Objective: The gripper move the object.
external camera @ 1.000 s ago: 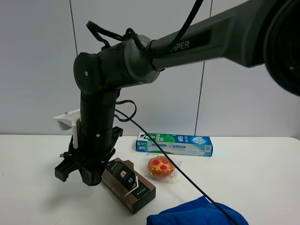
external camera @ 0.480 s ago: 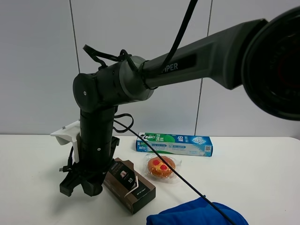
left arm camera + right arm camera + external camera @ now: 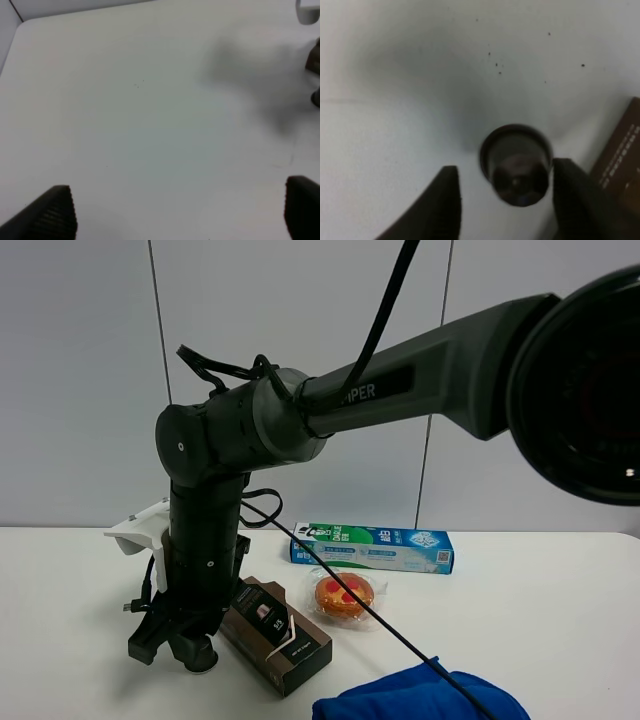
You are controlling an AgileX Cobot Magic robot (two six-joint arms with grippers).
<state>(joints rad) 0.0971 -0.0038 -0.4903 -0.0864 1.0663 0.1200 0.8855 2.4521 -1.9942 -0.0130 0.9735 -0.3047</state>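
My right gripper [image 3: 172, 648] reaches across to the left part of the white table [image 3: 560, 590] and points straight down, close to the surface. In the right wrist view the small dark brown capsule [image 3: 516, 162] stands on the table between the open fingers [image 3: 445, 205]. One finger is at its rim and the other stands a little apart. The right gripper [image 3: 506, 172] is not shut on it. In the exterior view the claw mostly hides the capsule. My left gripper [image 3: 175, 210] is open and empty over bare table.
A long dark brown carton [image 3: 275, 632] lies right beside the right gripper; its corner [image 3: 622, 150] shows in the right wrist view. A wrapped orange pastry [image 3: 343, 595], a green-blue toothpaste box [image 3: 372, 546] and a blue cloth [image 3: 420, 695] lie further right.
The right arm has come down a little, bringing the gripper, already low beside the carton's left end, to just over the table. The other items have not moved.
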